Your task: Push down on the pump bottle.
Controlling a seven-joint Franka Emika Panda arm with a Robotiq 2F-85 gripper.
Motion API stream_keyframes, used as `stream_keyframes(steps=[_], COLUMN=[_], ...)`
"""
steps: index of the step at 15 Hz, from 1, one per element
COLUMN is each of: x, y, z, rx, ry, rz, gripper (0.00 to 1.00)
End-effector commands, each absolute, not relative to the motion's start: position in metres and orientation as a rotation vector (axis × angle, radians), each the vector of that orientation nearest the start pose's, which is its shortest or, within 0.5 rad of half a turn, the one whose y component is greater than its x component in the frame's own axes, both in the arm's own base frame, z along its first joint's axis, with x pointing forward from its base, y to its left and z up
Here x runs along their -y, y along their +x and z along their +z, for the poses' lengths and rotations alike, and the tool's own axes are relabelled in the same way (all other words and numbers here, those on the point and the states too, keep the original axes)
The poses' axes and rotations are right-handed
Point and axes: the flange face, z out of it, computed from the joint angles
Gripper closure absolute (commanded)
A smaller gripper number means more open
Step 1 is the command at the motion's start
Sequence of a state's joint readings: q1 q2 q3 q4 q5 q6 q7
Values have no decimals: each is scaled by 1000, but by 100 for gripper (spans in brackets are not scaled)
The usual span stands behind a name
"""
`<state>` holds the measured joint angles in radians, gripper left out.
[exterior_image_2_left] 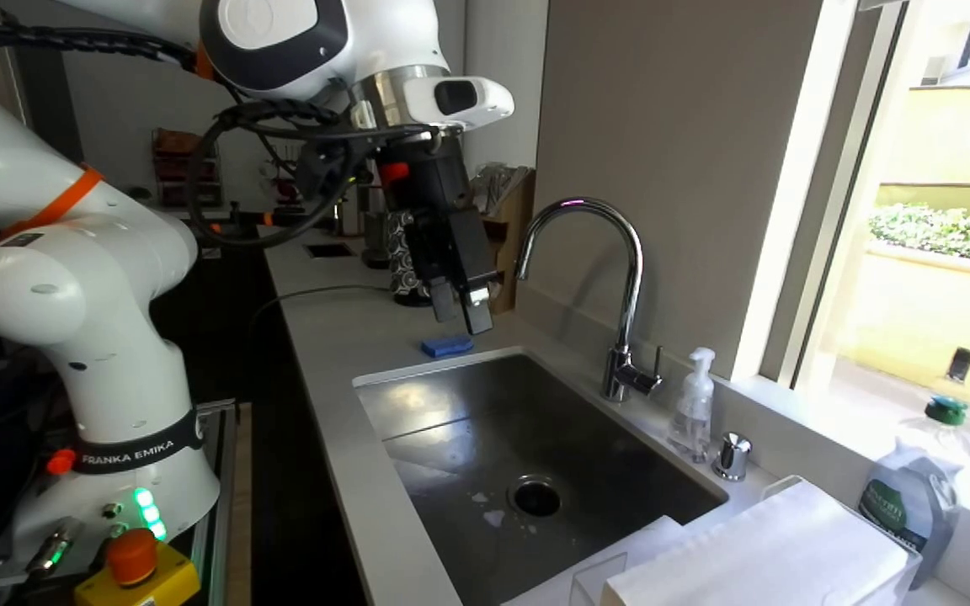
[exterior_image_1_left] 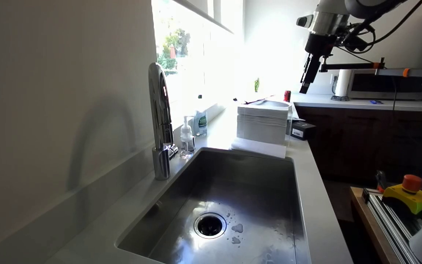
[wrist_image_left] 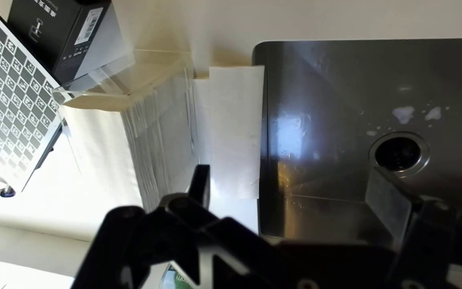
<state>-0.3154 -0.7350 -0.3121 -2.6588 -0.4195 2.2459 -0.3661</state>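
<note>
The pump bottle (exterior_image_1_left: 187, 137) is small and see-through, with a white pump head. It stands upright on the counter behind the sink, beside the faucet, and also shows in an exterior view (exterior_image_2_left: 693, 412). It is not visible in the wrist view. My gripper (exterior_image_1_left: 304, 88) is high above the counter, well apart from the bottle; it also shows in an exterior view (exterior_image_2_left: 460, 310). In the wrist view the gripper (wrist_image_left: 297, 190) has its fingers wide apart with nothing between them, over the sink's edge and paper.
A tall chrome faucet (exterior_image_2_left: 635, 278) stands beside the bottle, with a chrome cap (exterior_image_2_left: 733, 457) on its other side. A dish soap bottle (exterior_image_2_left: 914, 497) and a paper stack (exterior_image_1_left: 262, 126) are close by. The sink (exterior_image_1_left: 300, 205) lies in front. A black box (exterior_image_1_left: 302, 130) sits farther along.
</note>
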Motion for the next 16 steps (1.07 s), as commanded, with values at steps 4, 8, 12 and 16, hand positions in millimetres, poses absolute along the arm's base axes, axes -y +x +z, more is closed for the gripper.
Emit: stream_keyframes(steps=[4,8,12,16], x=[225,238,256,257], y=[285,291,308,331], z=[482,485,478,457], rx=[-5,-65,-129,-157], ry=[-3402,-3406,-3339,-3236], rz=[-358,-454,-618,-683], gripper=[0,0,0,0])
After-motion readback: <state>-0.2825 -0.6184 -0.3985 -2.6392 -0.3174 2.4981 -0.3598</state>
